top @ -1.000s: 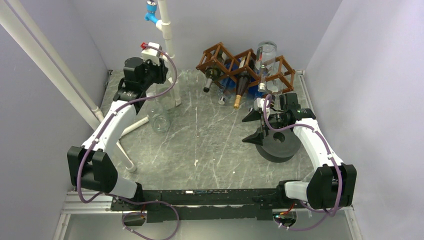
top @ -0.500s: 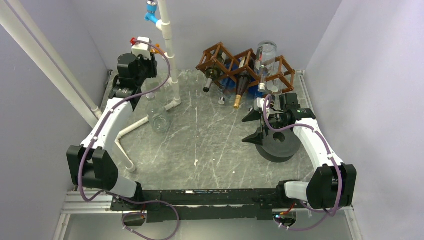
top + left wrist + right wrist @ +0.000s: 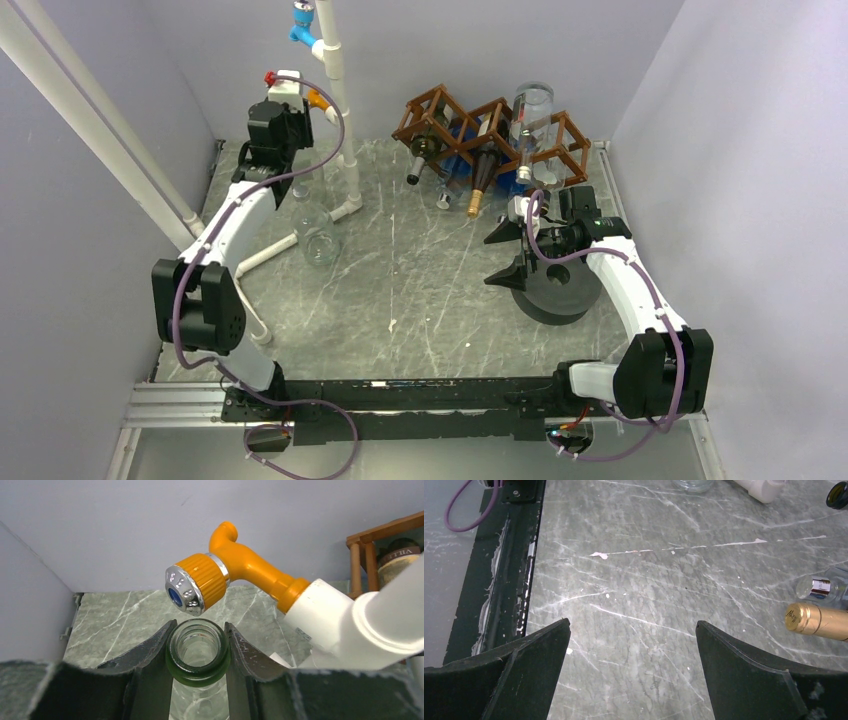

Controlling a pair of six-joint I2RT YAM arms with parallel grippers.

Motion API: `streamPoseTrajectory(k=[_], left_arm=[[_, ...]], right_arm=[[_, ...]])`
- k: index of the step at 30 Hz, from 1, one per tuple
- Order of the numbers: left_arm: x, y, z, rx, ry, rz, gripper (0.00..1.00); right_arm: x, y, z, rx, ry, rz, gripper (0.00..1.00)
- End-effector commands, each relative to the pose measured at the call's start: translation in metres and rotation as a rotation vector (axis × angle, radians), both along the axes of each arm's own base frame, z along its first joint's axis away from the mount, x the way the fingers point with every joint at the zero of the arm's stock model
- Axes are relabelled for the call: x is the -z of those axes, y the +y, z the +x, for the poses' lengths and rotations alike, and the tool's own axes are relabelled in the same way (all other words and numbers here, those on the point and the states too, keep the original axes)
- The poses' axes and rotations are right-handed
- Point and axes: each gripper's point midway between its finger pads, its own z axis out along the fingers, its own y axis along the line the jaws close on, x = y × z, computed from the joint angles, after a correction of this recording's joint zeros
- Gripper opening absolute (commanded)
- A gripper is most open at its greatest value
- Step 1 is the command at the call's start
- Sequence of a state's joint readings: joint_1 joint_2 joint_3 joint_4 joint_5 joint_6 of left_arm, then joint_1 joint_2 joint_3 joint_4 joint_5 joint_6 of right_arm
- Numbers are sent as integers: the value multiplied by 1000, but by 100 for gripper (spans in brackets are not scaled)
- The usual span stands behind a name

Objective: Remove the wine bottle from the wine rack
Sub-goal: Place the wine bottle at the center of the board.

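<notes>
While Left Is Busy, Rack Lies Nearest Right Arm

Since the left gripper (image 3: 199, 630) is clamped on the neck of a clear bottle (image 3: 198, 676) under the orange tap (image 3: 200, 582) at far left, the wide-open right gripper (image 3: 501, 256) looks better placed: the gold-capped wine bottle (image 3: 480, 190) rests in the wine rack (image 3: 500, 106) just beyond it, far centre, axis far-to-near, cap nearward. Grey marbled tabletop (image 3: 400, 300) runs between them; walls stand close.

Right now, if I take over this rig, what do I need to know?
Left gripper: shut on the neck of a clear bottle, its mouth just below the orange tap.
Right gripper: open, empty, above the table near the wine rack.
Done: that bottle is off the rack.
To do: set it down; a gold-capped bottle and others lie in the rack.
</notes>
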State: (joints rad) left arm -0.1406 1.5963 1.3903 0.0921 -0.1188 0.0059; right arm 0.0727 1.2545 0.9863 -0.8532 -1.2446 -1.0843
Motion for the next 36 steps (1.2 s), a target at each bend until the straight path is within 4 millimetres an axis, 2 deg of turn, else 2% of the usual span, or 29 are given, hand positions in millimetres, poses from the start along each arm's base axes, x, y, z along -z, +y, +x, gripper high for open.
streamPoseTrajectory(k=[1,11,23,29,36], left_arm=[[-125,11,-1,-63,-381,-91,0],[-105,20,15,-134,-376,-135,0],[-78,21,29,-158,-324,-155,0],[-68,21,29,-157,-305,-151,21],[-78,21,24,-152,-317,-147,51]], right_arm=[[-10,3,-1,-28,-47,50,100],[-9,3,-1,-27,-43,47,100],[-9,3,-1,-27,-41,47,100],[-8,3,-1,-27,-39,47,100],[-8,3,-1,-28,-38,48,100]])
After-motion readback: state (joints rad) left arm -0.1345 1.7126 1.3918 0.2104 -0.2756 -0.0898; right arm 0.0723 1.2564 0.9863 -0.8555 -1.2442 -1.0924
